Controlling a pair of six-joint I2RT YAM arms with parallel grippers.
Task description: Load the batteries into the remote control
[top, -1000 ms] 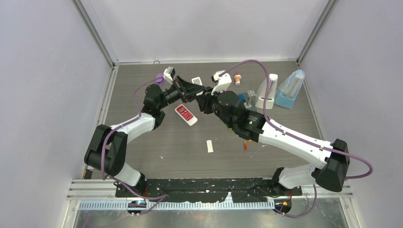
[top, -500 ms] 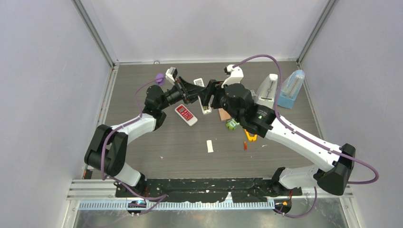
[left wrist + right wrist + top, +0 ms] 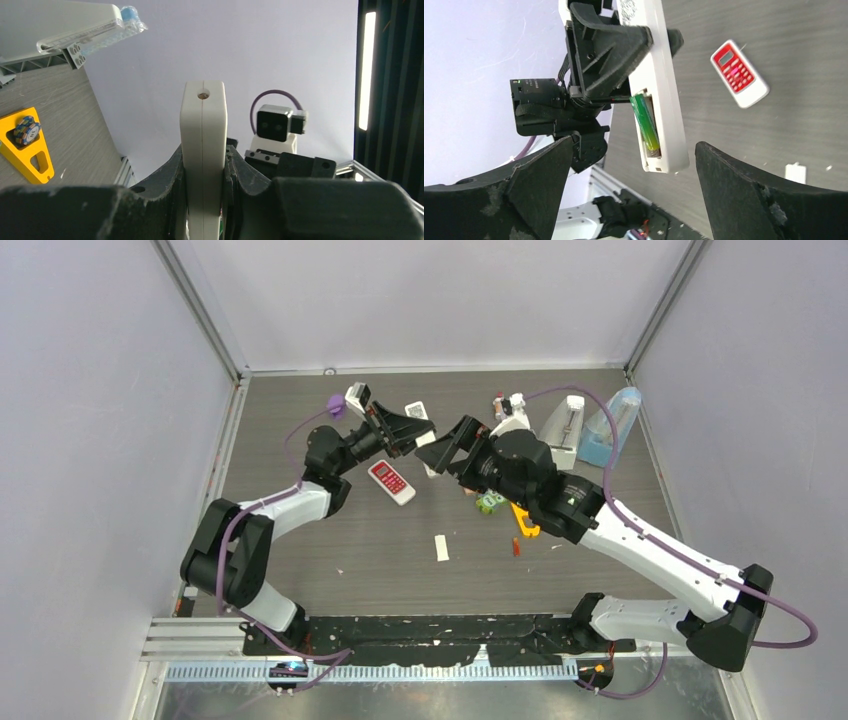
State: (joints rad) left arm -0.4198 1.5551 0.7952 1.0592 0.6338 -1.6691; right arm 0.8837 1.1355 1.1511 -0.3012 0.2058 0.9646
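Since the left gripper (image 3: 398,427) clamps the white remote (image 3: 665,95) by its edges and holds it raised, the open compartment (image 3: 655,150) faces the right gripper (image 3: 452,446). A green battery (image 3: 645,122) lies inside that compartment. The right gripper, jaws wide and empty, hangs just beside the remote, so I judge it is free to fetch the next battery.

Arms: white links (image 3: 650,555), black joints (image 3: 225,550), purple cables (image 3: 275,91); right gripper fingers (image 3: 744,190) matte black, scuffed, possibly dusty.
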